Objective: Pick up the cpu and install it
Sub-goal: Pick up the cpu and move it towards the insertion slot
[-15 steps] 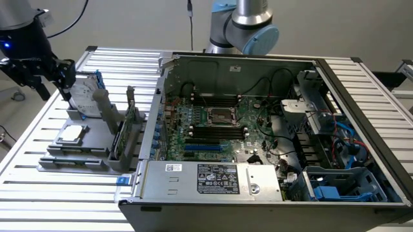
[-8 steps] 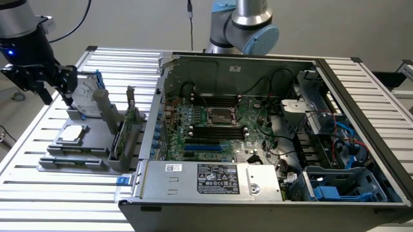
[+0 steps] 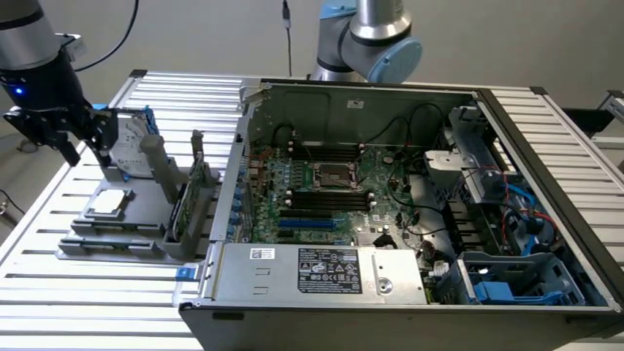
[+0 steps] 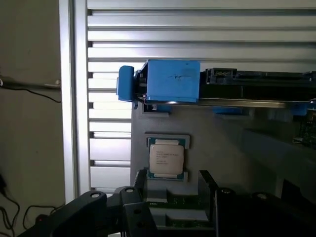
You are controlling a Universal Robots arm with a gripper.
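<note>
Hovering over cpu (image 4: pixel 166 159): flat, square, dull silver top, green rim; pincer (image 3: pixel 90 157) spread, empty.

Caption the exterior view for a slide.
Open fingers hover near the cpu on its gray holder, beside the open computer case.

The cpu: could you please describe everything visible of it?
The cpu is a small flat square chip with a dull silver metal top bearing faint print and a green rim. It lies flat, top up, in a recess of the grey holder. Only the holder touches it; the open gripper is apart from it.
</note>
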